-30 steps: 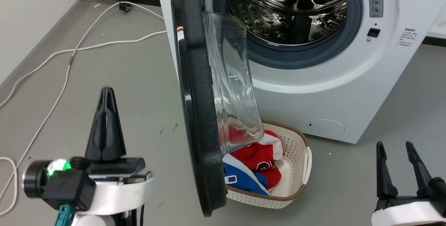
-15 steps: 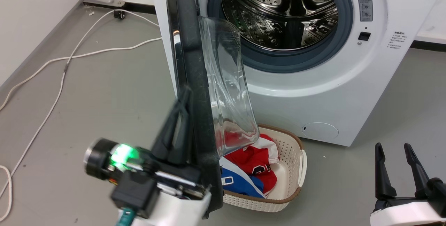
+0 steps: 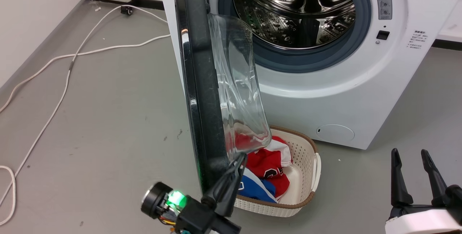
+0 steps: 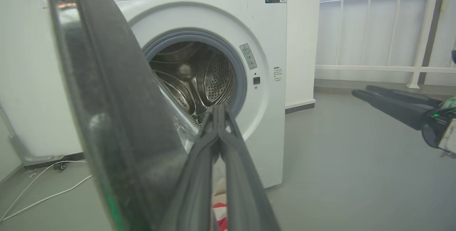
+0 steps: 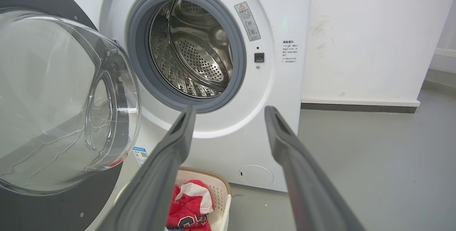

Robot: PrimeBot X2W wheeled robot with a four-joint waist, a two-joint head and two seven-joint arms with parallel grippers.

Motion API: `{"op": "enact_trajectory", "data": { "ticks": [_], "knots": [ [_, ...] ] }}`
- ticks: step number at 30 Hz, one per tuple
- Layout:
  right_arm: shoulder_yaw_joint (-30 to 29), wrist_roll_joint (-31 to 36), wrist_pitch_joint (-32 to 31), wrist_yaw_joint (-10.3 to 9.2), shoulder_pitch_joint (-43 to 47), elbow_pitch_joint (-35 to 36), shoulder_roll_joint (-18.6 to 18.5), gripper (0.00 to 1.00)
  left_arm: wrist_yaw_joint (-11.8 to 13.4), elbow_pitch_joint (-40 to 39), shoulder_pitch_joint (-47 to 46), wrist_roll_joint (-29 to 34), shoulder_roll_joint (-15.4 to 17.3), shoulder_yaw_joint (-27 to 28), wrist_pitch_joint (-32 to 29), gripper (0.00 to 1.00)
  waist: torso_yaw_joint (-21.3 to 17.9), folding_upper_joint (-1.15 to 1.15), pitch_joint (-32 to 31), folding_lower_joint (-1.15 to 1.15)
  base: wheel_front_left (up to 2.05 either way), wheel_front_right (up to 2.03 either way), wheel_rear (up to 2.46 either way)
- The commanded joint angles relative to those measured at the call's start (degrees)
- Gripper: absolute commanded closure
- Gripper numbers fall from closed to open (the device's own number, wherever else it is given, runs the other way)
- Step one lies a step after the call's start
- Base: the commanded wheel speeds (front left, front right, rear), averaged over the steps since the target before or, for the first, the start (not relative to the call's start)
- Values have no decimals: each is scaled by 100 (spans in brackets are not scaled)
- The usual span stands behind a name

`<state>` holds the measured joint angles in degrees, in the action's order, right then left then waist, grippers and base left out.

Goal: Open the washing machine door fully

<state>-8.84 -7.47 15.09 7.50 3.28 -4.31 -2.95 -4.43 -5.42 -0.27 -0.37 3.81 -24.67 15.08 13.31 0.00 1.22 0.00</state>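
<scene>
The washing machine door [image 3: 202,82] stands swung out from the washing machine [image 3: 325,93], roughly square to its white front. In the head view the door shows edge-on. Its long black rim runs from 12 o'clock down to about 6 o'clock, leaning slightly toward 5. The hinge is at the 9 o'clock side of the grey gasket [image 3: 325,57]. The clear glass bowl [image 3: 238,82] bulges toward 3 o'clock, and the glossy outer face looks toward 9 o'clock. The steel drum [image 3: 299,10] lies open behind it.

The left pincer [image 3: 242,158] has its two fingers pressed together, holding nothing. It points up toward 1 o'clock, with the tip just under the bowl's lower edge on the door's inner side. In the left wrist view this pincer [image 4: 218,107] rises at 3 o'clock of the door rim [image 4: 114,99]. Whether it touches the door cannot be told.

The right pincer [image 3: 409,153] waits at 4 o'clock in the head view, well apart from the door, fingers spread and empty. Its wrist view looks between those fingers [image 5: 178,142] at the machine front [image 5: 285,81], with the bowl [image 5: 53,99] at 9 o'clock.

A cream laundry basket [image 3: 303,176] with red and blue clothes [image 3: 267,165] sits on the floor below the bowl. A white cable [image 3: 68,68] trails at 9 o'clock.
</scene>
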Motion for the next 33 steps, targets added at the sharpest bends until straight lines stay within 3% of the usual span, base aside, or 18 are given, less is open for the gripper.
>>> {"op": "enact_trajectory", "data": {
  "ticks": [1,13,21,33],
  "knots": [
    [1,-2,12,-2,-56,-19,15,0,-46,178,49,-35,36,-51,14,100,8,0,15,0,0,0,0],
    [-49,21,11,-2,-37,-70,15,0,62,864,-102,-231,101,159,-2,100,178,0,5,0,0,0,0],
    [40,-7,11,-2,55,-121,15,0,214,835,-93,-276,119,346,1,100,589,0,-56,0,0,0,0],
    [191,60,11,-2,23,-161,13,0,429,997,-182,-557,240,1050,1,100,1144,0,83,0,0,0,0]
  ]
}}
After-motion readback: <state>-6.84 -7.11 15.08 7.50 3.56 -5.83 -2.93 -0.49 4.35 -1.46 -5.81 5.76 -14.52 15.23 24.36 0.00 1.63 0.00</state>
